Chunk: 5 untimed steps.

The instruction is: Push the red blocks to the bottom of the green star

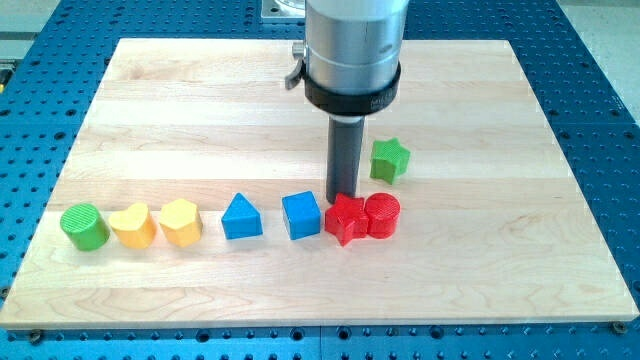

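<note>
My tip (345, 196) sits at the top edge of the red star block (345, 220); as an end effector it's a bare rod, nothing to open or clamp. The red cylinder block (383, 215) touches that star on the view's right, both just below the green star (390, 159), slightly left of it. Risk now: pressing down from here drives the red star toward the view's bottom, splitting the pair, or a leftward slip knocks it into the blue cube (301, 215) on the table (200, 110)

bright, even overhead light; soft short shadows; sharp, no glare.
</note>
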Each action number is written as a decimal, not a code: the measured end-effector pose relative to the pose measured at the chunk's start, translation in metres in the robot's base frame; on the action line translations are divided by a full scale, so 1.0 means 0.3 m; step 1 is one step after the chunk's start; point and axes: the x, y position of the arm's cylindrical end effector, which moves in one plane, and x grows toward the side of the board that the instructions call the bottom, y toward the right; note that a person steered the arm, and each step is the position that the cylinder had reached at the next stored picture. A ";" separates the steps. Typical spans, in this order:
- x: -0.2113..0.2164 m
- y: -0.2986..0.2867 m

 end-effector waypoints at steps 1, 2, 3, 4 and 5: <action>0.087 0.086; 0.073 0.136; -0.017 0.157; -0.009 0.316; 0.051 0.314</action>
